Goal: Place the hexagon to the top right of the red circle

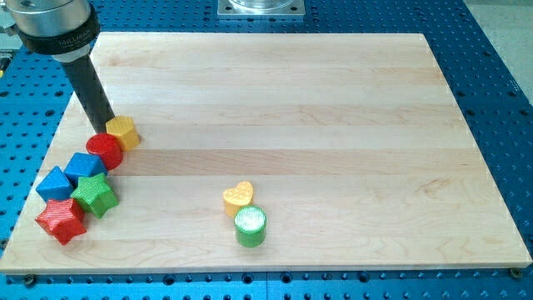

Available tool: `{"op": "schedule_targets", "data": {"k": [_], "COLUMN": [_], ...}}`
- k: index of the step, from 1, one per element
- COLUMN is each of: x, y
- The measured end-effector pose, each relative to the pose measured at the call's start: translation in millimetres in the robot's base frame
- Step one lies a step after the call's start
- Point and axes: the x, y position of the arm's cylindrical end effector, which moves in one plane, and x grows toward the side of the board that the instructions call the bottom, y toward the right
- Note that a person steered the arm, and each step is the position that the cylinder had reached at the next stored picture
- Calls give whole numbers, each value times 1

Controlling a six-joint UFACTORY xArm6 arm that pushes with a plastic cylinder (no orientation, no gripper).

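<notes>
Right now my tip (105, 129) is resting at the far left of the wooden worktop (333, 100), its dark rod leaning up toward the view's top left corner. No pincer is fitted on this arm, so nothing is being grasped or released; the rod is only touching things from the side.

My tip is sitting just to the left of the yellow hexagon (123, 132) and at the far edge of the red circle (104, 152) — so close to both that I cannot tell whether it is pressing on either. The yellow hexagon is lying right against the red circle, on its far right side.

Below them a cluster is crowding the worktop's left edge: a blue block (84, 167) is touching the red circle's near side, a second blue block (56, 183) is sitting just left of it, a green star (94, 194) is nestling beneath the first blue block, and a red star (61, 219) is lying nearest the view's bottom.

Well apart, toward the near middle of the worktop, a yellow heart (238, 198) is standing just above a green circle (251, 226) — the two are touching or nearly so.
</notes>
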Motion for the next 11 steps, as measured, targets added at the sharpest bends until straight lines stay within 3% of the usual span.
{"op": "schedule_targets", "data": {"k": [2, 3, 6, 8, 9, 11], "x": [-14, 1, 136, 84, 37, 29], "y": [-20, -76, -78, -72, -51, 32]}}
